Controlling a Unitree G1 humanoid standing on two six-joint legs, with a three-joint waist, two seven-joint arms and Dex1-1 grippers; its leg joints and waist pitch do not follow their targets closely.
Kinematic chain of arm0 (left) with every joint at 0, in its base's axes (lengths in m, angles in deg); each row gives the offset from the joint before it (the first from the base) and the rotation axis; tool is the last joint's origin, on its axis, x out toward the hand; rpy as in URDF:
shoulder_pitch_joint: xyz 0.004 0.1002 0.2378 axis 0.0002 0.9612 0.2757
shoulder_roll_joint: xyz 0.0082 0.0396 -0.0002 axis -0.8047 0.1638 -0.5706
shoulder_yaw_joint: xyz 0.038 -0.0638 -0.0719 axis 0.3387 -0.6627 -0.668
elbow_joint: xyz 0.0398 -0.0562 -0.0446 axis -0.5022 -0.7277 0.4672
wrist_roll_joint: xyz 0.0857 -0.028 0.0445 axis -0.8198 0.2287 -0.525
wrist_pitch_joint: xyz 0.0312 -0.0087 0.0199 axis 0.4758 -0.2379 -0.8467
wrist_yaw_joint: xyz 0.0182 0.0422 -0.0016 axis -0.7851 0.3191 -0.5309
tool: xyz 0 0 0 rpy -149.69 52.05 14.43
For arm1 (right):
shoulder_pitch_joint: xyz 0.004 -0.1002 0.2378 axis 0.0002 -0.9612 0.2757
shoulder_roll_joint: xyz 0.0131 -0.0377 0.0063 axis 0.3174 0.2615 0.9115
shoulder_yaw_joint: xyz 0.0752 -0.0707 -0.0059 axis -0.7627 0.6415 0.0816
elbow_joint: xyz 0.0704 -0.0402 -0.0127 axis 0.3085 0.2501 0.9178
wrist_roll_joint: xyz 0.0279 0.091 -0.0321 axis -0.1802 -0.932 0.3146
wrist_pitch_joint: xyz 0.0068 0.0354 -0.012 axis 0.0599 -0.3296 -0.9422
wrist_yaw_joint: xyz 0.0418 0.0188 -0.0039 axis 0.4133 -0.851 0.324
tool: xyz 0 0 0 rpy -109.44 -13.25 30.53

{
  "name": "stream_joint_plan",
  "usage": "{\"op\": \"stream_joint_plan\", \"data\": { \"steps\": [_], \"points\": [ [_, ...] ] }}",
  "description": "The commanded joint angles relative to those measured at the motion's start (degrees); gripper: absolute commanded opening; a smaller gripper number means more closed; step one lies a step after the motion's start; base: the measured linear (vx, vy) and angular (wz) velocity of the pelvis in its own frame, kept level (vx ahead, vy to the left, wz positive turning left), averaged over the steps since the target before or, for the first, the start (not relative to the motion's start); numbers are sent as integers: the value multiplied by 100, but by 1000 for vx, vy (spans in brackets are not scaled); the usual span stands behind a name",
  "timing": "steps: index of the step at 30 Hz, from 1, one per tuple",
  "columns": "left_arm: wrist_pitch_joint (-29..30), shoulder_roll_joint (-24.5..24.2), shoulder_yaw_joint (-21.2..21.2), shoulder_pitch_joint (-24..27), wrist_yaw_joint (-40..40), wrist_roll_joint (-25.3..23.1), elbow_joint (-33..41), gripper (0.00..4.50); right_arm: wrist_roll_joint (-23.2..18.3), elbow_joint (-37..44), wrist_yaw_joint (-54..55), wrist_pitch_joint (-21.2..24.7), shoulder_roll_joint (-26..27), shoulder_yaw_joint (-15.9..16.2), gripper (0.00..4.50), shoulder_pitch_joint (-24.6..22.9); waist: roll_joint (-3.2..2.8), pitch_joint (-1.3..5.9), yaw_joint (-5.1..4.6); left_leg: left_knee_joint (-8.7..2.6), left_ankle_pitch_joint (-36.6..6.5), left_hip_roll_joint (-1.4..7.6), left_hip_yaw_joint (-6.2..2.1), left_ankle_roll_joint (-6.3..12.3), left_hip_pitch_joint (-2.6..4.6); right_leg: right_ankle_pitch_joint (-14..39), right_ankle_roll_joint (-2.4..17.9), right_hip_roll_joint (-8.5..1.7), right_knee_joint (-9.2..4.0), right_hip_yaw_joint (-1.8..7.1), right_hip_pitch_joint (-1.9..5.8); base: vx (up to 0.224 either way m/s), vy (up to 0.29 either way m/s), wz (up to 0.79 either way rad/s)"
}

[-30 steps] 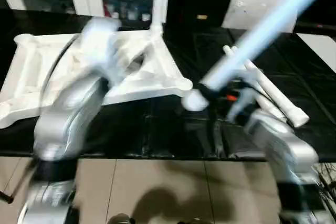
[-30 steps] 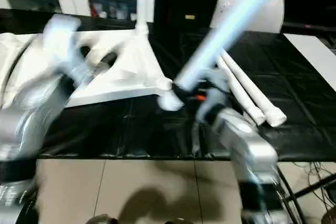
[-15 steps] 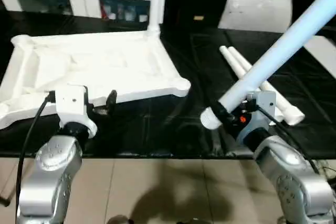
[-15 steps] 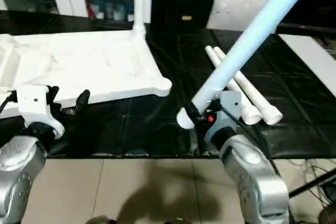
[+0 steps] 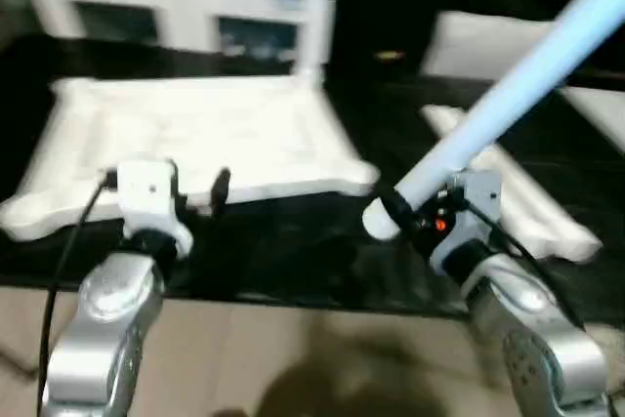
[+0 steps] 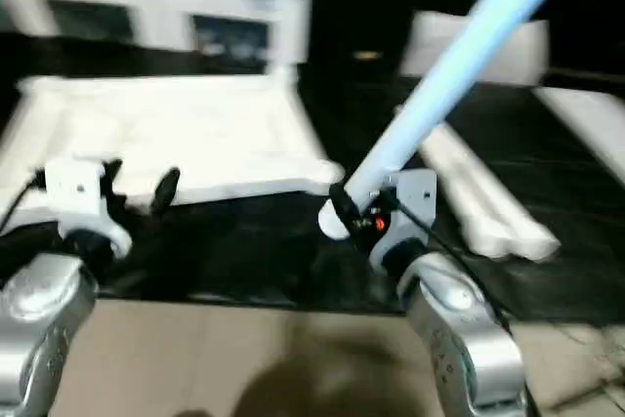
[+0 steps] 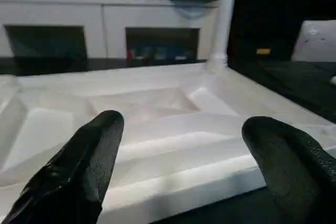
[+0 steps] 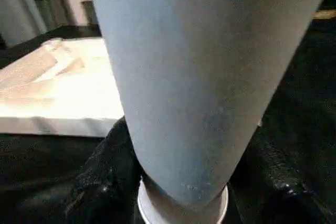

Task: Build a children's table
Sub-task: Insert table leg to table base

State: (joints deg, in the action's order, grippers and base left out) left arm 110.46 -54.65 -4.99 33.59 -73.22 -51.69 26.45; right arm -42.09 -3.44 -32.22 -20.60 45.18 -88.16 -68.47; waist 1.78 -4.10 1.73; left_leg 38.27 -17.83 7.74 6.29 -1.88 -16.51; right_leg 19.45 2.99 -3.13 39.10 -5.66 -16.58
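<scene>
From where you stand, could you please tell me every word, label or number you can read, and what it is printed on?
None: no text can be read here.
The tabletop and the two loose legs look plain white, the held leg plain light blue.
The items inside the cabinet are too small and blurred to read.

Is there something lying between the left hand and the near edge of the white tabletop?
No. In the left wrist view, the open left hand faces the tabletop edge directly; only bare black table surface lies between them.
</scene>
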Motion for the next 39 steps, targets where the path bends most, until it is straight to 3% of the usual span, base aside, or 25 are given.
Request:
{"op": "stream_joint_plan", "data": {
  "steps": [1, 3, 5, 6, 7, 8, 9, 10, 11, 12, 13, 14, 15, 16, 18, 19, 20, 21, 22, 23, 24, 26, 30, 33, 39],
  "points": [
    [27, 36, 162, -115, -120, -39, -22, 425, 51, 109, 19, -134, -105, -189, 191, -13, -225, 391, -297, -907, -1227, 979, -846, 816, 750, 280, -101, -99, 283, 102, -692, 147, 41, 3],
    [22, 42, 183, -131, -158, -17, -41, 425, 88, 113, 28, -157, -140, -183, 191, -18, -178, 365, -383, -979, -795, 712, -505, 1517, 581, -516, -343, -118, 314, 41, -891, 144, 27, 4],
    [14, 17, 237, -126, -202, -37, -44, 425, 155, 124, 39, -174, -202, -152, 191, -41, -46, 368, -467, -987, -560, 537, -282, 1614, 500, -897, -147, -210, 6, 104, -833, 134, -29, -4],
    [14, 14, 256, -125, -224, -28, -43, 425, 202, 140, 32, -162, -251, -119, 191, -49, 227, 426, -423, -797, -833, 183, 9, 1397, 282, -754, 113, -432, -520, 397, -439, 128, -69, 0],
    [20, 16, 274, -131, -253, -3, -48, 425, 262, 155, 10, -179, -309, -79, 191, -57, 318, 293, -218, -326, -1354, -116, 337, 686, 359, 1936, 578, -551, -1069, 1024, -246, 173, -67, -21],
    [25, 21, 285, -129, -259, -1, -46, 425, 235, 155, 17, -159, -293, -101, 191, -70, 446, 292, -107, 304, -1024, -247, 148, 367, 7, 3663, 1410, -880, -1294, 1686, 265, 173, -67, -21],
    [28, 23, 293, -127, -262, -2, -44, 425, 215, 153, 21, -151, -279, -119, 191, -78, 394, 323, 70, 483, -539, -213, -59, -77, -262, 3433, 1700, -779, -1162, 1859, 452, 197, -23, -60],
    [34, 24, 311, -123, -276, 2, -40, 425, 201, 159, 16, -147, -279, -132, 191, -91, 390, 283, 87, 516, -422, -229, -132, -230, -363, 2979, 1772, -664, -1095, 1895, 468, 161, 4, -69],
    [35, 28, 338, -112, -296, 5, -34, 425, 158, 175, 37, -126, -257, -180, 191, -114, 316, 233, 112, 517, -43, -113, -311, -410, -564, 2090, 1888, -647, -1049, 1803, 481, 161, 4, -69],
    [35, 30, 346, -109, -303, 6, -32, 425, 144, 180, 44, -123, -250, -195, 191, -122, 186, 234, 97, 365, 97, -40, -349, -488, -493, 1856, 1841, -539, -1069, 1676, 322, 126, 37, -50],
    [51, 38, 379, -92, -323, -1, -28, 425, 127, 204, 46, -147, -253, -222, 191, -152, 95, 216, -16, -346, 393, 19, -320, -286, -584, 1719, 1366, -121, -956, 1010, 233, 146, 87, -26],
    [62, 46, 397, -80, -327, -15, -27, 425, 144, 221, 39, -181, -274, -218, 191, -168, -290, 180, -311, -872, -796, 358, -689, -247, -192, 1632, 714, 285, -432, 534, -302, 146, 87, -26],
    [68, 57, 411, -77, -316, -38, -31, 425, 174, 231, 38, -207, -305, -201, 191, -175, -286, 368, -414, -946, -1621, 828, -1115, 207, 455, 679, 245, 101, 237, 397, -692, 216, 77, 3],
    [75, 65, 415, -76, -299, -51, -34, 425, 177, 228, 40, -212, -311, -202, 191, -174, -247, 385, -488, -977, -1487, 827, -1173, 591, 422, 318, -12, 62, 296, 337, -686, 190, 48, 16],
    [141, 96, 437, -68, -235, -88, -43, 425, 186, 193, 39, -262, -332, -232, 191, -148, -112, 375, -550, -766, 462, 591, -934, 1962, 412, -666, -353, -111, 196, 273, -952, 163, 36, 9],
    [220, 88, 468, -65, -228, -102, -43, 425, 180, 166, 23, -300, -337, -264, 191, -123, -45, 407, -558, -622, 1364, 475, -810, 2190, 393, -1068, -309, -183, 12, 344, -997, 136, -9, 0],
    [298, 62, 500, -62, -257, -99, -38, 425, 148, 141, -12, -344, -322, -320, 191, -95, 203, 481, -555, -334, 2240, 73, -438, 2048, 124, -1958, -95, -403, -486, 564, -723, 136, -9, 0],
    [311, 51, 508, -60, -277, -93, -38, 425, 144, 132, -26, -344, -328, -329, 191, -84, 342, 499, -488, -267, 2227, -102, -295, 1750, -196, -2258, -235, -486, -575, 743, -402, 98, -72, 5],
    [361, -5, 546, -52, -353, -86, -40, 425, 110, 92, -74, -332, -341, -365, 191, -43, 396, 586, -335, -24, 2240, -224, -259, 1277, -569, -3775, 553, -874, -541, 1150, 47, 80, -83, 4],
    [404, -25, 558, -51, -378, -74, -45, 425, 90, 78, -91, -331, -340, -378, 191, -30, 385, 578, -283, -211, 2400, -42, -310, 839, -650, -5596, 888, -806, -333, 1021, 142, 80, -83, 4],
    [510, -71, 585, -50, -436, -41, -58, 425, 42, 47, -129, -328, -335, -410, 191, -1, 331, 536, -283, -357, 2524, -37, -256, 511, -533, -5815, 959, -499, -329, 803, 40, 59, -39, 5],
    [550, -298, 819, -120, -830, -34, -189, 445, -80, -57, -210, -327, -354, -511, 191, 111, 194, 492, -335, -464, 2515, 78, -278, 363, -383, -4251, 1136, -346, -423, 707, -53, 0, 0, 0],
    [650, -547, 1156, -349, -1289, -107, -443, 450, -281, -248, -254, -299, -368, -708, 191, 336, 138, 306, -311, -648, 302, 303, -267, 281, -281, -199, 1112, -408, -723, 683, -239, -55, -17, -2],
    [829, -701, 1326, -578, -1567, -94, -671, 450, -272, -355, -316, -315, -410, -752, 191, 467, 154, 234, -316, -721, -1099, 297, -212, -7, -233, 1548, 701, -417, -875, 703, -345, -86, -16, 7],
    [781, -1126, 1517, -1264, -2402, -90, -1467, 450, -221, -553, -632, -533, -594, -613, 191, 594, 166, 257, -313, -755, -885, 295, -161, -110, -319, 1610, 405, -415, -888, 718, -351, -38, -7, 0]
  ]
}}
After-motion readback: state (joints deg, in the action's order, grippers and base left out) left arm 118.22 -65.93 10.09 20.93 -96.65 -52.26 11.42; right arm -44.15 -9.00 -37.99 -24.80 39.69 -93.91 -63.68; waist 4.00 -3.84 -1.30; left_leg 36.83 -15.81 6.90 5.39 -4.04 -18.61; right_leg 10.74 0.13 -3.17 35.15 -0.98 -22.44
